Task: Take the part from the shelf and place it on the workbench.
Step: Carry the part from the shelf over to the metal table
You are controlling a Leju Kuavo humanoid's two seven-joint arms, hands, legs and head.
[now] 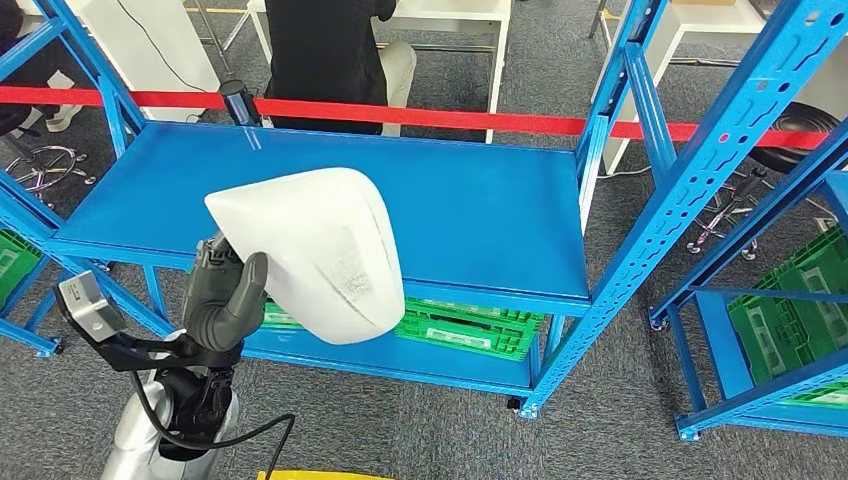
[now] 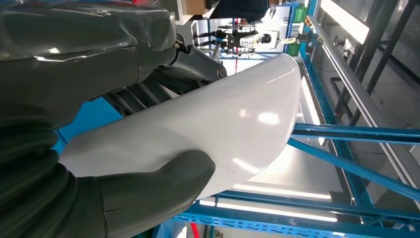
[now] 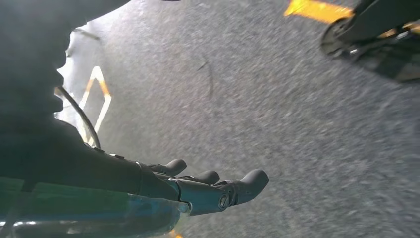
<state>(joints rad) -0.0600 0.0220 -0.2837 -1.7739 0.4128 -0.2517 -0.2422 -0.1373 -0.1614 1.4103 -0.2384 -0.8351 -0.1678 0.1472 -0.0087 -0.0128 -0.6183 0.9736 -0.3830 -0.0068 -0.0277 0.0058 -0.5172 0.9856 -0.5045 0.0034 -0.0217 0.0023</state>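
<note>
1. A white curved part is held up in front of the blue shelf, above its top board
2. The left hand grips the part, thumb pressed on its glossy face
3. The right hand hangs over grey floor, fingers extended, holding nothing
4. Green crates sit on the lower board

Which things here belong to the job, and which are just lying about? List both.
Job: white part, held by the left hand; blue shelf.
Lying about: green crates, red barrier tape, seated person, stool.
</note>
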